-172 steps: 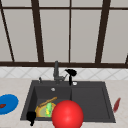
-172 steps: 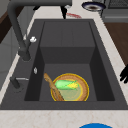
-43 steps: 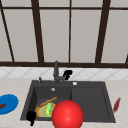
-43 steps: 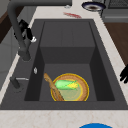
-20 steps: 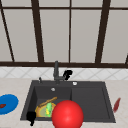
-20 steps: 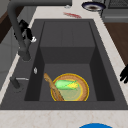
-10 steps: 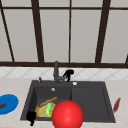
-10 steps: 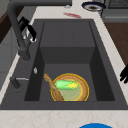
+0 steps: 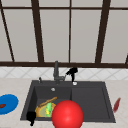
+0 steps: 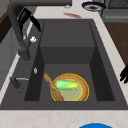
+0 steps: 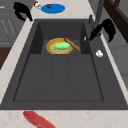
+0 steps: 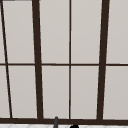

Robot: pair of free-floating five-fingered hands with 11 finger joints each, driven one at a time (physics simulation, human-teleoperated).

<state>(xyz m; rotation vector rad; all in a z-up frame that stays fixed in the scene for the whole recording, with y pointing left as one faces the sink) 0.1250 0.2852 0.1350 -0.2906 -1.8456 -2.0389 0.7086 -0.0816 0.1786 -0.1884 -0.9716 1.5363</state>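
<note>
Front view: right hand upper centre, fingers relaxed, empty, beside dark metal faucet; left hand lower left, grip unclear.

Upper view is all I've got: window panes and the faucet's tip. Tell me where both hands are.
Observer: The right hand hangs behind the sink, just right of the faucet.
Operator: Now the left one.
Observer: The left hand is at the sink's front left corner.
Operator: Report what's in the basin.
Observer: A yellow bowl holding a green vegetable, with a wooden stick lying across its edge.
</note>
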